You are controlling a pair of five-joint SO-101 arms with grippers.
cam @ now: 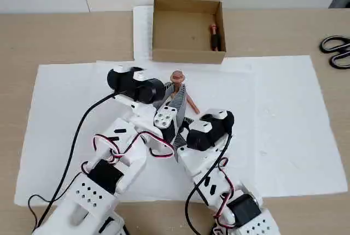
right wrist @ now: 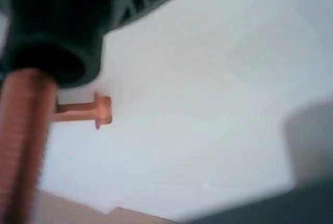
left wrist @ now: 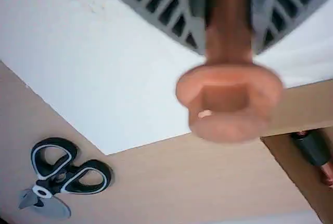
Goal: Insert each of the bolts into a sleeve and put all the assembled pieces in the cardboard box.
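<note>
My left gripper (cam: pixel 176 94) is shut on a copper bolt (left wrist: pixel 229 96), its flanged head (cam: pixel 176 76) pointing toward the cardboard box (cam: pixel 188 56). Just behind it, the right gripper (cam: pixel 179 121) is shut on a black sleeve (right wrist: pixel 52 31), and a threaded copper shaft (right wrist: pixel 23 146) has its tip just at the sleeve's open end. A second copper bolt (cam: pixel 192 104) lies loose on the white paper beside the grippers and appears again as the loose bolt (right wrist: pixel 86 110) in the right wrist view. Inside the box lies one assembled piece (cam: pixel 215 37), a black sleeve with a bolt in it, near the right wall.
White paper (cam: pixel 284 120) covers the middle of the wooden table, with open room on its right half. Black-handled scissors (cam: pixel 336 50) lie at the table's far right edge. The box stands at the paper's far edge, close to the bolt head.
</note>
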